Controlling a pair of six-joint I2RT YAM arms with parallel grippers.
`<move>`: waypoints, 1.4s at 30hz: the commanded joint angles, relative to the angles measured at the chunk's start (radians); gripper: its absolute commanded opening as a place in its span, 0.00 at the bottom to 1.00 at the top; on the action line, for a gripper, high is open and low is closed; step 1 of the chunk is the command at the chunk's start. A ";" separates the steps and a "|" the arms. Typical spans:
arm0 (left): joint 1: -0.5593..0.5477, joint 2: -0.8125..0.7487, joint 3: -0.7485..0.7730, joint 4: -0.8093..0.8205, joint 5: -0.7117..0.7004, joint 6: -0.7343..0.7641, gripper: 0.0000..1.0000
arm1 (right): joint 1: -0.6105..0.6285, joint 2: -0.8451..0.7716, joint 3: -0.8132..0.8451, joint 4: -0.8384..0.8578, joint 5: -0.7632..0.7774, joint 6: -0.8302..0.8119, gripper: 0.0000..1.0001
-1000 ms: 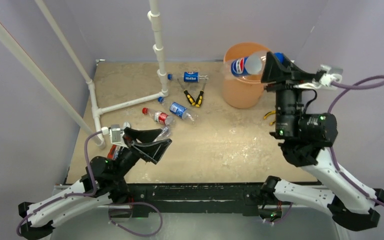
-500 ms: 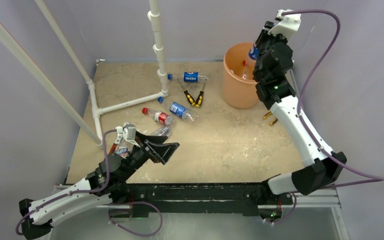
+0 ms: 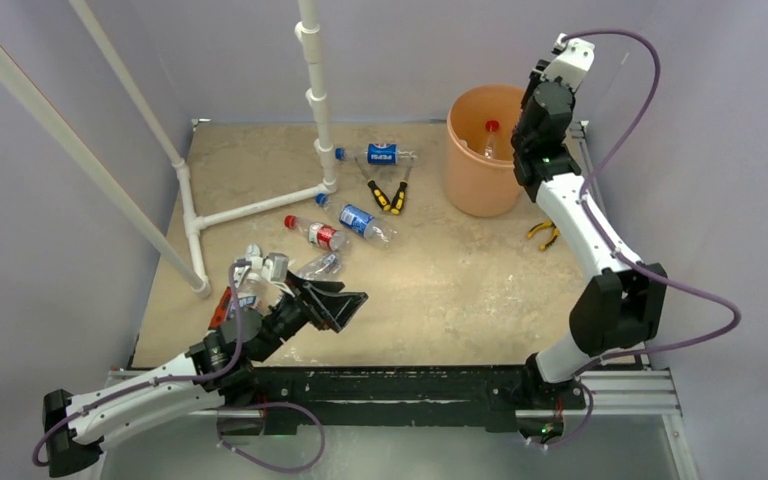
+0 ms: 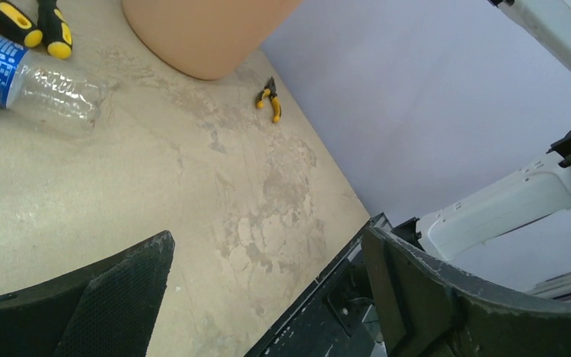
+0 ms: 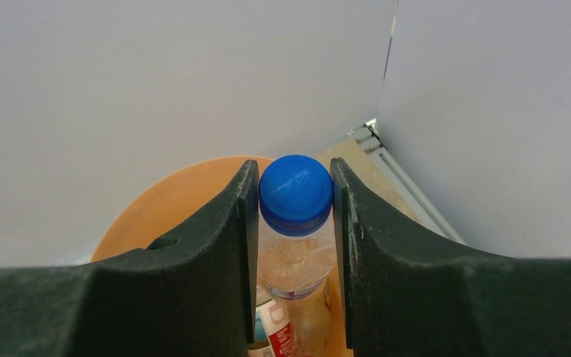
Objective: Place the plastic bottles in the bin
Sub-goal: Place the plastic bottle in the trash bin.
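My right gripper (image 3: 532, 120) hangs over the right rim of the orange bin (image 3: 465, 170). In the right wrist view it (image 5: 295, 201) is shut on the neck of a clear blue-capped bottle (image 5: 295, 195), held upright above the bin's rim (image 5: 163, 208). A red-labelled bottle (image 5: 276, 335) lies inside, and a red-capped bottle (image 3: 490, 135) shows in the bin from above. On the table lie two blue-labelled bottles (image 3: 382, 154) (image 3: 358, 219), a red-labelled bottle (image 3: 316, 233) and a clear one (image 3: 322, 264). My left gripper (image 3: 348, 303) is open and empty, low over the near left table.
A white pipe frame (image 3: 315, 100) stands at the back left. Yellow-and-black pliers (image 3: 388, 195) lie left of the bin; small yellow pliers (image 3: 543, 233) lie to its right. A red-handled wrench (image 3: 222, 305) lies by my left arm. The left wrist view shows the bin's wall (image 4: 201, 30).
My right arm has swung down and back, carrying the bottle from lying across the bin's mouth to upright over its right rim. My left gripper has edged right.
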 commanded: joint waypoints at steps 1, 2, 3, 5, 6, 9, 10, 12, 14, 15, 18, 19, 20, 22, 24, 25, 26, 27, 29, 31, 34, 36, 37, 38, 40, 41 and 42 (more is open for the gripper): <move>-0.002 0.028 -0.020 0.084 0.018 -0.031 0.97 | -0.015 0.040 0.009 0.070 -0.005 0.008 0.00; -0.002 0.036 -0.020 0.087 0.018 -0.032 0.97 | -0.018 0.054 0.011 0.072 -0.001 0.008 0.00; -0.002 0.043 -0.019 0.089 0.018 -0.030 0.96 | -0.021 0.067 0.008 0.075 0.001 0.008 0.00; -0.002 0.055 -0.021 0.096 0.019 -0.029 0.96 | -0.027 0.092 0.002 0.079 0.009 0.014 0.00; -0.002 0.059 -0.022 0.100 0.019 -0.029 0.96 | -0.030 0.103 -0.003 0.077 0.010 0.016 0.00; -0.002 0.064 -0.028 0.102 0.010 -0.031 0.96 | -0.040 0.134 -0.013 0.054 0.008 0.061 0.00; -0.002 0.065 -0.028 0.102 0.008 -0.032 0.96 | -0.044 0.144 -0.017 0.045 0.008 0.074 0.00; -0.002 0.063 -0.028 0.102 0.008 -0.032 0.96 | -0.051 0.161 -0.026 0.026 0.005 0.100 0.00; -0.002 0.063 -0.028 0.099 0.008 -0.031 0.96 | -0.060 0.174 -0.040 0.009 -0.002 0.127 0.00; -0.002 0.063 -0.028 0.097 0.009 -0.030 0.96 | -0.067 0.179 -0.044 0.000 -0.009 0.141 0.00; -0.002 0.063 -0.028 0.093 0.008 -0.031 0.96 | -0.079 0.196 -0.059 -0.029 -0.027 0.183 0.00; -0.002 0.064 -0.028 0.095 0.008 -0.032 0.96 | -0.082 0.200 -0.063 -0.038 -0.035 0.190 0.00; -0.002 0.064 -0.029 0.096 0.008 -0.033 0.96 | -0.084 0.204 -0.067 -0.044 -0.043 0.197 0.00; -0.002 0.068 -0.028 0.098 0.008 -0.034 0.96 | -0.087 0.212 -0.068 -0.059 -0.057 0.213 0.00; -0.002 0.073 -0.028 0.102 0.009 -0.038 0.96 | -0.090 0.213 -0.064 -0.076 -0.070 0.231 0.00; -0.002 0.075 -0.029 0.102 0.010 -0.040 0.96 | -0.091 0.206 -0.068 -0.075 -0.078 0.240 0.00; -0.002 0.075 -0.030 0.103 0.011 -0.041 0.96 | -0.092 0.194 -0.072 -0.070 -0.093 0.248 0.00; -0.002 0.076 -0.030 0.105 0.012 -0.042 0.96 | -0.094 0.181 -0.074 -0.066 -0.117 0.256 0.00; -0.002 0.078 -0.030 0.108 0.014 -0.044 0.96 | -0.097 0.160 -0.062 -0.076 -0.159 0.284 0.00; -0.002 0.082 -0.032 0.112 0.016 -0.047 0.95 | -0.098 0.149 -0.032 -0.101 -0.204 0.311 0.00; -0.002 0.088 -0.035 0.122 0.022 -0.051 0.95 | -0.100 0.156 0.013 -0.150 -0.255 0.336 0.00; -0.002 0.090 -0.038 0.130 0.029 -0.056 0.95 | -0.100 0.173 0.042 -0.186 -0.274 0.340 0.00; -0.002 0.091 -0.039 0.131 0.031 -0.058 0.95 | -0.100 0.181 0.051 -0.202 -0.281 0.339 0.00; -0.002 0.091 -0.039 0.131 0.034 -0.060 0.95 | -0.100 0.190 0.058 -0.215 -0.289 0.335 0.00; -0.002 0.087 -0.040 0.128 0.039 -0.061 0.94 | -0.100 0.200 0.058 -0.233 -0.302 0.323 0.00; -0.002 0.085 -0.039 0.126 0.039 -0.062 0.94 | -0.100 0.205 0.056 -0.239 -0.305 0.319 0.00; -0.002 0.082 -0.039 0.124 0.042 -0.062 0.94 | -0.100 0.211 0.055 -0.247 -0.306 0.313 0.00</move>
